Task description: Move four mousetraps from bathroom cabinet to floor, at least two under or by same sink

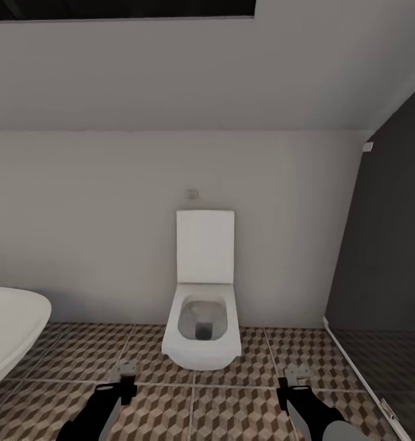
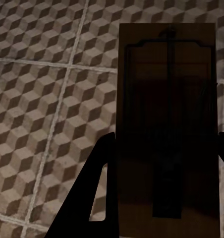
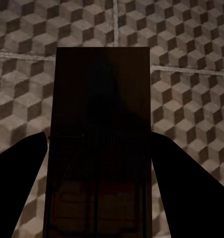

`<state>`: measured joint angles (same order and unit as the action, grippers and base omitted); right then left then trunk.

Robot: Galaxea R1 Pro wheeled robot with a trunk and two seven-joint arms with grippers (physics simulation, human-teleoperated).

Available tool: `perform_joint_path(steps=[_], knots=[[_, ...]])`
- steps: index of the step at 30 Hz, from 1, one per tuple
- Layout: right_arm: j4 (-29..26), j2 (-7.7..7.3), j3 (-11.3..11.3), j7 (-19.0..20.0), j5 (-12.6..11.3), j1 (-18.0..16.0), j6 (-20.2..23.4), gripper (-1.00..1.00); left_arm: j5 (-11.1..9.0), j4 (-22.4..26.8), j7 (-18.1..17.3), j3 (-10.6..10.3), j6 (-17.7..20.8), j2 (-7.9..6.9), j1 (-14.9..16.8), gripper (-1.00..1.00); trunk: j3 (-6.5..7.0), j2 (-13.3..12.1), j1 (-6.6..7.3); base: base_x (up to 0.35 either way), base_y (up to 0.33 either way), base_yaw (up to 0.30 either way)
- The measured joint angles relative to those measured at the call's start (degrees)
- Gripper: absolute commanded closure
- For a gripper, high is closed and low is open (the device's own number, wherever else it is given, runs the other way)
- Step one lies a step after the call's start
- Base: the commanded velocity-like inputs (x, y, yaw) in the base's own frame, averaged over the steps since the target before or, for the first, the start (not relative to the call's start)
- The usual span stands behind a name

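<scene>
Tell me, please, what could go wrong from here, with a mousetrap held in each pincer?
1. Both traps hang above the tiled floor: the left pincer holds a mousetrap, the right pincer holds the other mousetrap. Released from there, they might bounce or flip.
2. The robot faces the toilet, with the white basin beside it. Set down here, the traps may not count as next to the basin.
</scene>
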<state>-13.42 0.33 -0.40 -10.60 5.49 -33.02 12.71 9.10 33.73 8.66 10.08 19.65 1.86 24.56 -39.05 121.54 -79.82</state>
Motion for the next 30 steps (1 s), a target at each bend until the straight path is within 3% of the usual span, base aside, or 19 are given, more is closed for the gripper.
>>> perform_joint_path(steps=[30], knots=[[0.0, 0.00, 0.0, -0.2, 0.1, 0.0, 0.1, 1.00, -0.1, -2.6, -0.4, 0.1, 0.9, 0.08, 0.0, 1.00, -5.39, 12.0, -6.59, 0.000, 0.000, 0.000]])
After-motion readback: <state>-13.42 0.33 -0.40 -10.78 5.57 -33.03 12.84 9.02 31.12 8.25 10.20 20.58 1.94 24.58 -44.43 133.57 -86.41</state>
